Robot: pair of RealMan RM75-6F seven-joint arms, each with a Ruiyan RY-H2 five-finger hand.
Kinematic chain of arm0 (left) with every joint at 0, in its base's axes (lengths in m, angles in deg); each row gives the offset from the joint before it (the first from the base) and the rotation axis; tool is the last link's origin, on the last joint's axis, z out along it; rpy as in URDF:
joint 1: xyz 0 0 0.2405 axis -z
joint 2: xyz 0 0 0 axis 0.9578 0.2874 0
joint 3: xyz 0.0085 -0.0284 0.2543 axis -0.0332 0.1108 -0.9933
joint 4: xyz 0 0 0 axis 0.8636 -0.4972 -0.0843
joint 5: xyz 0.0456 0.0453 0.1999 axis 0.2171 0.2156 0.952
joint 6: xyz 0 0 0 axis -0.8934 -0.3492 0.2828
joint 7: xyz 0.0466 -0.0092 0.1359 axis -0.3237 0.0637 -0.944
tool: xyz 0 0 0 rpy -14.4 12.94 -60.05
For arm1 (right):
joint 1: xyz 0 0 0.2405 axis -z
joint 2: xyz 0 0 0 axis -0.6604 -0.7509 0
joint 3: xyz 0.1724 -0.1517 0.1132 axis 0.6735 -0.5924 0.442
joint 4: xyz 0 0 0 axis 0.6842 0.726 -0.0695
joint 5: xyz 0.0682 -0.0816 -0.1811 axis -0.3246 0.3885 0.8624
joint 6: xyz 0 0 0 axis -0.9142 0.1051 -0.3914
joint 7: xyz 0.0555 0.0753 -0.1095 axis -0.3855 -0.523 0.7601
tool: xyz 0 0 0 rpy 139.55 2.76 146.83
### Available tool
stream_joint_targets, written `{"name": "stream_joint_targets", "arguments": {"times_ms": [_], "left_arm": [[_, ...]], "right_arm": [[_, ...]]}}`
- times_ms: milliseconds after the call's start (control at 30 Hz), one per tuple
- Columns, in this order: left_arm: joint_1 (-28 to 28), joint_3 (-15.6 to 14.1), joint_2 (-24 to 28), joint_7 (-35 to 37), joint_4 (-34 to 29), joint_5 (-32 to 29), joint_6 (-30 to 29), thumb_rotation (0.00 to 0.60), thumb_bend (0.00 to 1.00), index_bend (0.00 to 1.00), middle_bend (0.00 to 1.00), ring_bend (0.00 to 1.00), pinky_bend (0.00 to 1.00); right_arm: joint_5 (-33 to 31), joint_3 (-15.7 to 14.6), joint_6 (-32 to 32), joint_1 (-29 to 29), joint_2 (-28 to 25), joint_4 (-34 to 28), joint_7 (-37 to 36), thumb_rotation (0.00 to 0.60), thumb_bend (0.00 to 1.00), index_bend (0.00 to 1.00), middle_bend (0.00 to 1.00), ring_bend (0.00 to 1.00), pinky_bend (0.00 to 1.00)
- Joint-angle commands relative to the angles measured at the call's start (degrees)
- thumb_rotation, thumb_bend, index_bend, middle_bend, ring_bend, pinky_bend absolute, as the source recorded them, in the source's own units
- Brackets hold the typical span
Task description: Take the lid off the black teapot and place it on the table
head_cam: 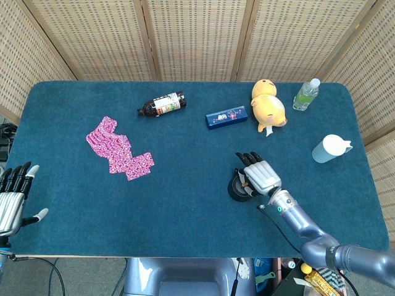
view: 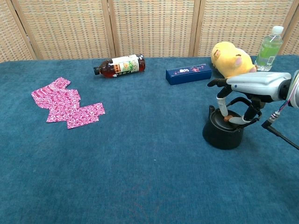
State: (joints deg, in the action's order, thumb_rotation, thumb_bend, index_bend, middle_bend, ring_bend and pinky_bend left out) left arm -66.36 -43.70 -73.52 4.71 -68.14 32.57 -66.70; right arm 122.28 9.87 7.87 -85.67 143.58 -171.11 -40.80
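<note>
The black teapot (view: 223, 133) stands on the blue table at the right, its lid (view: 227, 121) with an orange knob still seated on it. My right hand (view: 252, 85) hovers flat just above it, one finger (view: 223, 108) bent down at the knob's left and the thumb (view: 242, 121) low at its right; I see no firm pinch. From the head view the right hand (head_cam: 260, 174) covers part of the teapot (head_cam: 234, 189). My left hand (head_cam: 13, 194) rests open over the table's front left edge, holding nothing.
Behind the teapot lie a yellow plush toy (view: 230, 59) and a blue box (view: 188, 73). A green bottle (view: 268, 44) stands at the back right and a pale cup (head_cam: 329, 148) to the right. A brown bottle (view: 119, 65) and pink cloth (view: 64, 108) lie further left.
</note>
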Motion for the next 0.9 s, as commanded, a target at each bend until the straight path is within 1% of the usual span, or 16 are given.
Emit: {"name": "stream_joint_targets", "arguments": {"times_ms": [33,300,467,600,733,800,833,900], "left_arm": [[0.0,0.0,0.0,0.0,0.0,0.0,0.0,0.6,0.17,0.0,0.0,0.0,0.0],[0.1,0.0,-0.1,0.1,0.2,-0.2,0.2,0.6,0.17,0.0,0.0,0.0,0.0],[0.1,0.0,-0.1,0.0,0.2,-0.1,0.1,0.6,0.17,0.0,0.0,0.0,0.0],[0.0,0.0,0.0,0.1,0.1,-0.1,0.1,0.6,0.17,0.0,0.0,0.0,0.0],[0.0,0.0,0.0,0.2,0.2,-0.1,0.1,0.6,0.17,0.0,0.0,0.0,0.0],[0.0,0.1,0.0,0.3,0.2,-0.2,0.1,0.6,0.17,0.0,0.0,0.0,0.0],[0.0,0.1,0.0,0.3,0.2,-0.2,0.2,0.6,0.17,0.0,0.0,0.0,0.0],[0.1,0.0,0.1,0.4,0.1,-0.2,0.2,0.6,0.17,0.0,0.0,0.0,0.0]], "right_arm": [[-0.1,0.0,0.1,0.0,0.1,0.1,0.1,0.6,0.52,0.55,0.03,0.0,0.0],[-1.0,-0.1,0.8,-0.2,0.4,0.9,0.6,0.6,0.52,0.55,0.03,0.0,0.0],[-1.2,-0.1,1.2,-0.4,0.4,0.6,0.8,0.6,0.54,0.55,0.03,0.0,0.0],[-1.1,0.0,0.8,-0.4,0.7,0.8,0.9,0.6,0.55,0.62,0.04,0.0,0.0],[-0.6,0.3,0.1,-0.1,0.5,0.5,0.5,0.6,0.56,0.62,0.05,0.0,0.0],[-0.1,0.7,-0.6,0.0,0.1,-0.2,0.0,0.6,0.56,0.62,0.05,0.0,0.0],[0.8,1.4,-1.8,0.1,-0.8,-1.6,-0.5,0.6,0.56,0.62,0.05,0.0,0.0],[2.0,1.8,-2.6,0.2,-2.2,-3.7,-1.0,0.6,0.56,0.62,0.05,0.0,0.0]]}}
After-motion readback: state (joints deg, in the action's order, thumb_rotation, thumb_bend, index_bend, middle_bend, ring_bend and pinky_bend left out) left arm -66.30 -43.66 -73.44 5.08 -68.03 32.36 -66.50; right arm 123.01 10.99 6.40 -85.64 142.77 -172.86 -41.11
